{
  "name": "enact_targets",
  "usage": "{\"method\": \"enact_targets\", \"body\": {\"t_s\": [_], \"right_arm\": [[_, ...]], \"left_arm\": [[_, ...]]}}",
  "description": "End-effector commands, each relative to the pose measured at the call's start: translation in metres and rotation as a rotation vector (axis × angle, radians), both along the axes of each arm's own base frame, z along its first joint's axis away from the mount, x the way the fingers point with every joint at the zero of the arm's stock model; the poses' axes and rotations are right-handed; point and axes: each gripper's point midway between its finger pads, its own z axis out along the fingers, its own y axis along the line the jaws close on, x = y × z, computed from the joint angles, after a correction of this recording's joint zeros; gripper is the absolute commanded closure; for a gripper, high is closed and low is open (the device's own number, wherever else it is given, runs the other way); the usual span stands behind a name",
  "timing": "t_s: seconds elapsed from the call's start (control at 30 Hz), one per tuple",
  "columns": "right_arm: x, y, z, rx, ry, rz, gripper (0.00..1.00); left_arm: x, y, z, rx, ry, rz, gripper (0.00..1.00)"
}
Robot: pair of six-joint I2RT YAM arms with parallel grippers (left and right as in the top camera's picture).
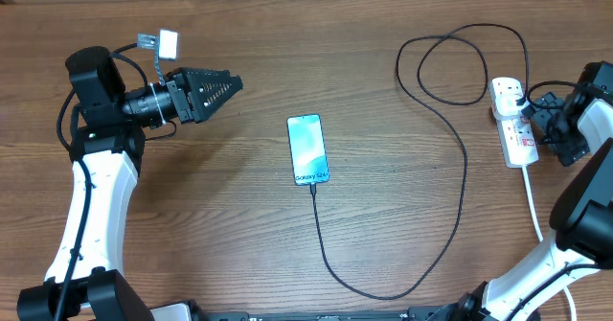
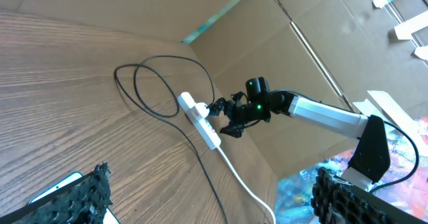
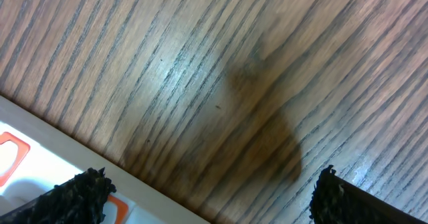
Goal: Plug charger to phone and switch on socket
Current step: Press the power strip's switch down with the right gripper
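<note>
Both pincers are released: the left pincer [image 1: 230, 88] hovers left of the phone [image 1: 306, 149] lying mid-bench [image 1: 192, 216], the right pincer [image 1: 538, 120] is just beside the socket [image 1: 513, 120]. The charger [image 1: 317, 227] meets the phone's lower end.

Overhead: straight down from afar, taking in the table [image 1: 192, 216] from left edge to right edge. Left wrist: low and oblique, facing across toward the right edge, sharing the socket [image 2: 199, 120] and a corner of the phone [image 2: 59, 186] with overhead. Right wrist: very near, tilted down on bare wood, the socket's edge at lower left
</note>
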Motion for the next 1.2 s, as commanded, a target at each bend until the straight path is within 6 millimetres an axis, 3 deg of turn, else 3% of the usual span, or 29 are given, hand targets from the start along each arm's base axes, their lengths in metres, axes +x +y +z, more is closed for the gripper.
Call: {"method": "enact_targets", "body": {"t_s": [0.0,0.6,0.8,1.17], "right_arm": [[0.001,0.027,-0.008,0.102,0.005,0.05,0.0],[-0.018,0.041,-0.022,0.157,0.062,0.052,0.0],[-0.018,0.052,-0.022,0.214,0.051,0.066,0.0],[-0.023,0.055,-0.023,0.225,0.072,0.063,0.0]], "left_arm": [[-0.001,0.001,0.006,0.005,-0.02,0.005,0.0],[-0.001,0.001,0.006,0.005,-0.02,0.005,0.0],[-0.001,0.001,0.006,0.005,-0.02,0.005,0.01],[-0.001,0.001,0.006,0.005,-0.02,0.005,0.0]]}}
